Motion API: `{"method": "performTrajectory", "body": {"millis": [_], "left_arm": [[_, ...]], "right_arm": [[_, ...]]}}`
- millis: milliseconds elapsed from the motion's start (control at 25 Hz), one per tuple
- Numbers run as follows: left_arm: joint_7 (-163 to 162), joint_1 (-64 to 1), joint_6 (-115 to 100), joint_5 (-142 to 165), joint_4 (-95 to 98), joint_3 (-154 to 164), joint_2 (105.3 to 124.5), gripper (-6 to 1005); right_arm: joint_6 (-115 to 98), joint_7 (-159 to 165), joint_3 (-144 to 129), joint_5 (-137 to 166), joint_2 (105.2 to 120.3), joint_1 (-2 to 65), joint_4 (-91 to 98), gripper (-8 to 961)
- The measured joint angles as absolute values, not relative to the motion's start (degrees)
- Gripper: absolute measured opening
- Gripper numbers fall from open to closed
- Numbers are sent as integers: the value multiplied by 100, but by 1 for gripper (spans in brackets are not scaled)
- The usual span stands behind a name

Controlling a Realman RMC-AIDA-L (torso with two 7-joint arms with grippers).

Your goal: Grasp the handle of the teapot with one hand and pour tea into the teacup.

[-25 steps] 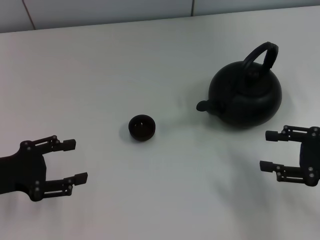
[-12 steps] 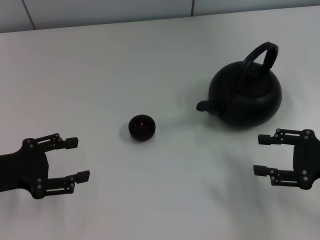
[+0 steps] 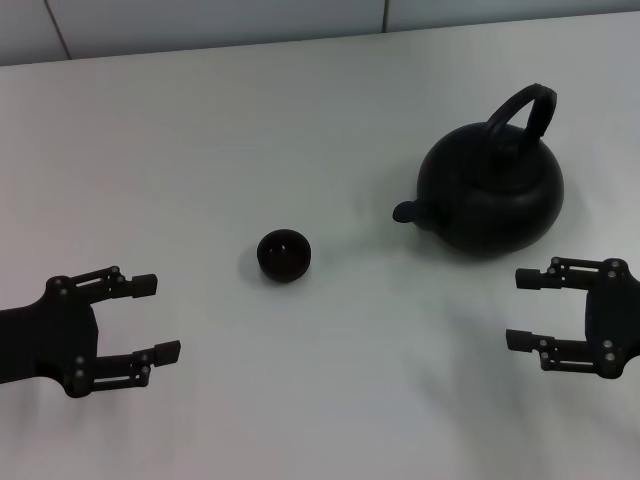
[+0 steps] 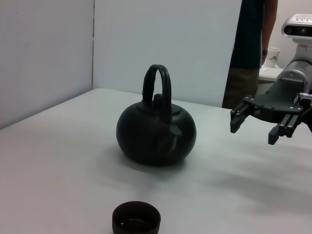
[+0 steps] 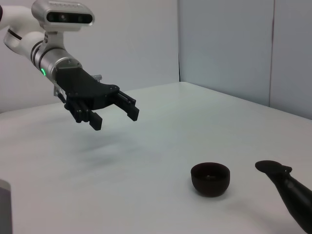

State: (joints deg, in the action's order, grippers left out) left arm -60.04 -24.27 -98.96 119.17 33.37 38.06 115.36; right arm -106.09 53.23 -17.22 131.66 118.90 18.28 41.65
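R gripper (image 3: 522,309) hovers lower right of head view, fingers apart, pointing left, just below teapot (image 3: 490,190), not touching. L gripper (image 3: 160,318) lower left, fingers apart, empty. Handle (image 3: 524,112) upright, free. Teacup (image 3: 284,255) frame center, w/ table (image 3: 200,140) under all.

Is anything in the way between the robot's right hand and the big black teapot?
No, nothing visible. The right gripper hovers open just in front of the teapot, with only bare white table between them. The table between the teapot and the teacup is bare too. The left gripper is open, off to the side.
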Motion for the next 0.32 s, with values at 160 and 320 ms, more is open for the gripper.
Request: {"method": "performTrajectory", "body": {"millis": [160,320], "left_arm": [[-6003,-2433,-9896,11917,3340,3806,11546,810],[-6003,-2434,-9896,11917,3340,3806,11548,810]], "right_arm": [[-10595,5322,-1722,13166,11891,1837,4153,693],[-10574,5320,-1722,13166,11891,1853,4139,693]]}}
